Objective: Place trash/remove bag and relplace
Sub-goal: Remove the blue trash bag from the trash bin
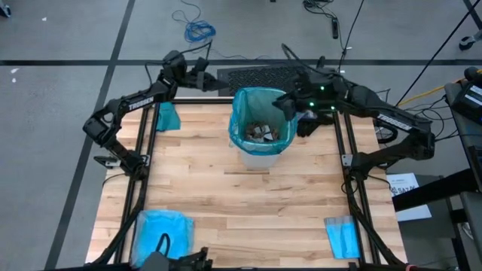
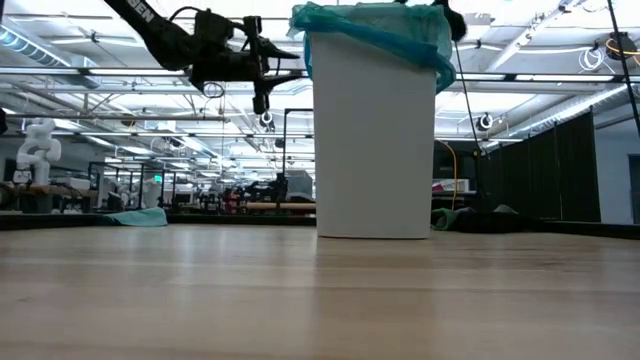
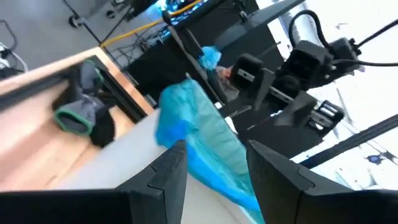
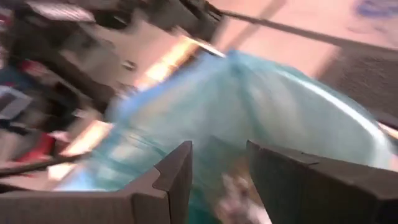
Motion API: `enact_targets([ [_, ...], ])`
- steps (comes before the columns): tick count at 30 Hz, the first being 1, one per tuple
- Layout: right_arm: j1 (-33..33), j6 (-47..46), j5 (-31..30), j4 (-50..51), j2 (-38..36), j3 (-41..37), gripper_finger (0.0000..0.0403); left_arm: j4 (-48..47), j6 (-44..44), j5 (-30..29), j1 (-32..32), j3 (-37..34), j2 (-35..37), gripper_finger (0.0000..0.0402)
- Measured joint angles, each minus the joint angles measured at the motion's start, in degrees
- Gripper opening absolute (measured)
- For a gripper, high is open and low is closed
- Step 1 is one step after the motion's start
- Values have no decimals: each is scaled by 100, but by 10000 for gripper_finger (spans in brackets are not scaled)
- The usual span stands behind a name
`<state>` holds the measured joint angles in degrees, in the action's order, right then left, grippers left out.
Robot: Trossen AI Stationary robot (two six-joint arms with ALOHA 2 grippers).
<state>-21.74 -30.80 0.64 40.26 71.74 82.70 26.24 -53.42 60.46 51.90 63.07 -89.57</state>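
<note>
- At the near edge of the wooden tabletop, a paler sky-blue plastic bag lay on the left side and a small flat folded blue sheet on the right.
- Farther back, a white bin stood upright near the tabletop's far edge, lined with the teal-green bag, whose rim was folded out over the bin's top.
- The trash lay inside the bag, at the bottom of the bin.
- The right claw hung over the bin's right far rim; in its wrist view the fingers stood apart, with the bag's plastic between and beyond them, and whether they touched it could not be told.
- The left claw hovered just beyond the bin's left far corner, its fingers apart, clamped on nothing, pointed at the bag's rim.
- Another blue piece lay at the far left edge.
</note>
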Motion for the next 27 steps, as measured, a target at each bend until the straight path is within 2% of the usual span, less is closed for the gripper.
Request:
enact_targets([
  [4,9,-52,-297,632,-11,-11,143,-37,28,-3,-82,187,-296,159],
  [10,9,5,-345,645,-43,-11,144,-18,49,127,-251,513,-589,159],
  [27,10,1,-522,997,-129,-11,144,-491,434,141,-356,579,-646,159],
])
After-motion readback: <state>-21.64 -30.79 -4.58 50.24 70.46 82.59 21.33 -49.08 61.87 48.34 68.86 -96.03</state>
